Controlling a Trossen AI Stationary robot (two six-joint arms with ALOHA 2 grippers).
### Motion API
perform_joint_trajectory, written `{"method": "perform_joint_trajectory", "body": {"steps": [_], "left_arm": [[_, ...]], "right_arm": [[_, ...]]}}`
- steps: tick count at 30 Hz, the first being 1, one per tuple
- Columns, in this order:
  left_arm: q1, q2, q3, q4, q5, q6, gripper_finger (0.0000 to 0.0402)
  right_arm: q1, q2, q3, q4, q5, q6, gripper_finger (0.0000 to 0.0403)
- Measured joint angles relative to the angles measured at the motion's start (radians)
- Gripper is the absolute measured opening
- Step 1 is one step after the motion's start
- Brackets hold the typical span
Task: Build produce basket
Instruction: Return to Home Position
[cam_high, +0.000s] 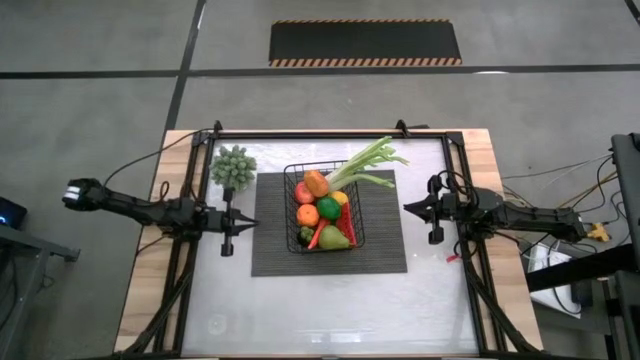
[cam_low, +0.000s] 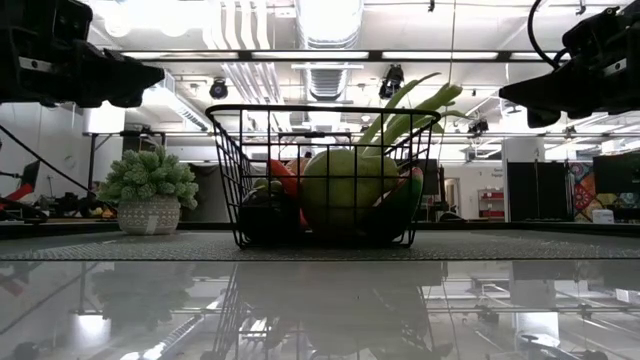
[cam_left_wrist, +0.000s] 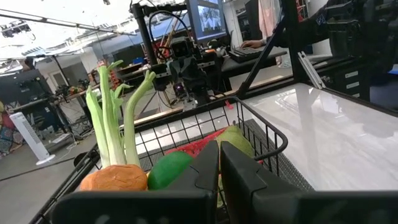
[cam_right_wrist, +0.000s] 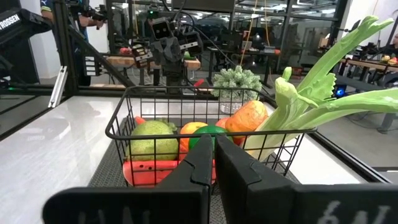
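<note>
The black wire basket (cam_high: 324, 208) stands on a dark ribbed mat (cam_high: 275, 250) at the table's middle. It holds the produce: orange pieces (cam_high: 316, 184), a green round piece (cam_high: 329, 208), a green pear (cam_high: 335, 237), a red chili (cam_high: 316, 237) and the leek (cam_high: 365, 165), whose green leaves stick out over the far right rim. My left gripper (cam_high: 252, 224) is shut and empty, left of the basket. My right gripper (cam_high: 407, 207) is shut and empty, right of the basket. Both hang above the table.
A small potted green plant (cam_high: 232, 165) stands at the table's far left, beside the mat. A small red bit (cam_high: 452, 258) lies near the table's right edge. Bare table lies in front of the mat.
</note>
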Motion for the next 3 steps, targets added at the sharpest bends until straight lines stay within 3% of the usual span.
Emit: {"method": "perform_joint_trajectory", "body": {"steps": [3], "left_arm": [[0.0,0.011,0.0,0.0,0.0,0.0,0.0]], "right_arm": [[0.0,0.0,0.0,0.0,0.0,0.0,0.0009]]}}
